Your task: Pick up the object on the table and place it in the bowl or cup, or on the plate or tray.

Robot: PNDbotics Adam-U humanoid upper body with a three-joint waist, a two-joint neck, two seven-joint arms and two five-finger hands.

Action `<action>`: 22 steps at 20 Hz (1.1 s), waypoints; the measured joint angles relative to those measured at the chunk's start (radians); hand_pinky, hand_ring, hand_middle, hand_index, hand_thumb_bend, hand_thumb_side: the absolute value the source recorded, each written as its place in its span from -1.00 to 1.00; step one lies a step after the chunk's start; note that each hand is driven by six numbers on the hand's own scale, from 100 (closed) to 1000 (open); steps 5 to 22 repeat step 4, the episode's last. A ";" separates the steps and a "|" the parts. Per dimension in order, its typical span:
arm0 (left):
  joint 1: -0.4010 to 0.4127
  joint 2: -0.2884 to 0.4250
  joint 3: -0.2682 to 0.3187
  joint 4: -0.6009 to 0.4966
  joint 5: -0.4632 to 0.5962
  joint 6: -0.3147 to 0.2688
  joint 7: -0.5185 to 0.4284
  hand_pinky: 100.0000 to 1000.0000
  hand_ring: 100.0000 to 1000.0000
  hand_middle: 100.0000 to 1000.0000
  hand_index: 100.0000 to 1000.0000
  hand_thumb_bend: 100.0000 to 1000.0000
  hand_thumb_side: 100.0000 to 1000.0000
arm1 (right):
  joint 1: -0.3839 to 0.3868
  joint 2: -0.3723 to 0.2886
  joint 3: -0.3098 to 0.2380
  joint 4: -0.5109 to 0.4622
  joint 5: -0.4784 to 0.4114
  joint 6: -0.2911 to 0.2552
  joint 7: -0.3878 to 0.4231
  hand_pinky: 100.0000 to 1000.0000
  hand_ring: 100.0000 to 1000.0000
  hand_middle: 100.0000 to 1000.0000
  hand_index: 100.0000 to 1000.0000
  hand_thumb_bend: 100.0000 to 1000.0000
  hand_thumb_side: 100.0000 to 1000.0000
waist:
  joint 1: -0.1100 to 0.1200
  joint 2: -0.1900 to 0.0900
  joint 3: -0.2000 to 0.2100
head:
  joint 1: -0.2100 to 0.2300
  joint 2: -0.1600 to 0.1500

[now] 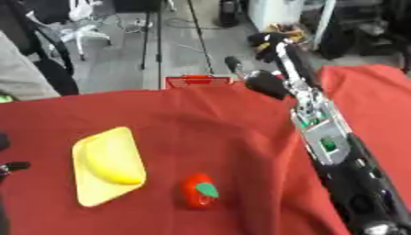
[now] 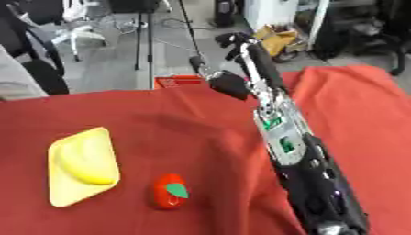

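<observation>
Oddly, the right hand [image 1: 269, 43] is held far from the work: its arm stretches up towards the far edge of the table [image 1: 241, 133], and the hand hangs high above the far part of the red cloth with nothing in it. Its fingers look bent, but how far they are curled I cannot tell. Only a dark scrap of the left hand [image 1: 9, 166] shows at the table's left edge, too little to judge.

The yellow tray [image 1: 95, 190] lies near the left edge, towards the near side, and a yellow banana-shaped piece [image 1: 112, 163] already rests on it. The red fruit with a green leaf [image 1: 198, 190] sits on the cloth just beside the tray's right edge, apart from it; it looks within easy reach of either arm.
</observation>
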 measured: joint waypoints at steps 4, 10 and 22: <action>0.004 0.000 0.004 0.000 0.000 0.000 0.000 -0.05 0.60 0.53 0.38 0.18 0.77 | 0.066 -0.008 -0.018 -0.064 -0.022 0.011 -0.011 0.21 0.18 0.33 0.57 0.04 0.19 | 0.000 0.000 -0.009 | 0.015 0.009; 0.004 0.000 0.004 0.000 0.000 0.000 0.000 -0.05 0.60 0.53 0.38 0.18 0.77 | 0.066 -0.008 -0.018 -0.064 -0.022 0.011 -0.011 0.21 0.18 0.33 0.57 0.04 0.19 | 0.000 0.000 -0.009 | 0.015 0.009; 0.004 0.000 0.004 0.000 0.000 0.000 0.000 -0.05 0.60 0.53 0.38 0.18 0.77 | 0.066 -0.008 -0.018 -0.064 -0.022 0.011 -0.011 0.21 0.18 0.33 0.57 0.04 0.19 | 0.000 0.000 -0.009 | 0.015 0.009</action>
